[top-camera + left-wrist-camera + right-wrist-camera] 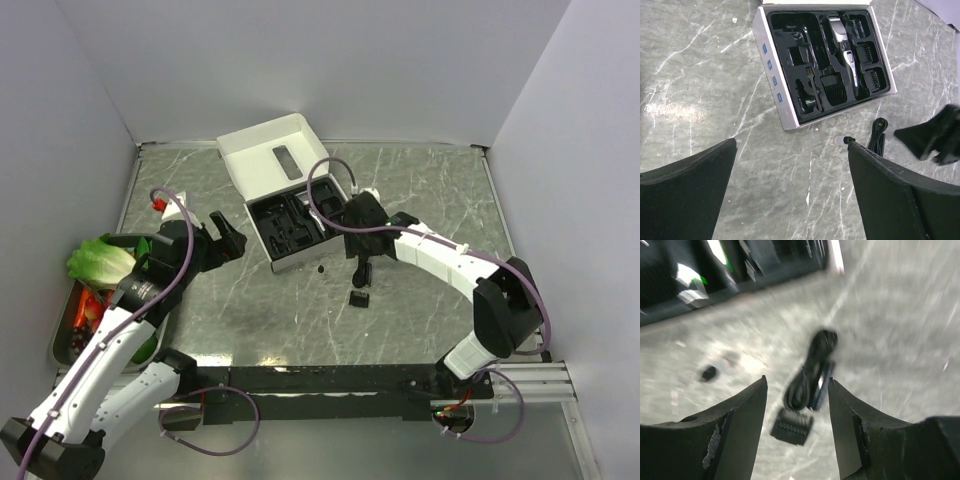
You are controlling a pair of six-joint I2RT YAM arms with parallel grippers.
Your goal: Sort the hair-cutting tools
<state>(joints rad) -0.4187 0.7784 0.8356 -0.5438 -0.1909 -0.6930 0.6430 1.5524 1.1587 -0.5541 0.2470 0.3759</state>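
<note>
One slim silver-and-black clipper point(842, 45) lies in the white box's point(771, 75) moulded insert, clear only in the left wrist view, where the left gripper point(791, 142) gapes wide and empty. Nearer, the right wrist view shows, blurred, a glossy looped cord point(810, 372) and a ribbed comb attachment point(791, 426) on the marbled table point(890, 315) beneath the right gripper point(797, 380), part-open and empty.

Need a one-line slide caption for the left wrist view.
Open left pincer overlooks the white box, clipper seated in its insert, black cord lying on the table beside it.
</note>
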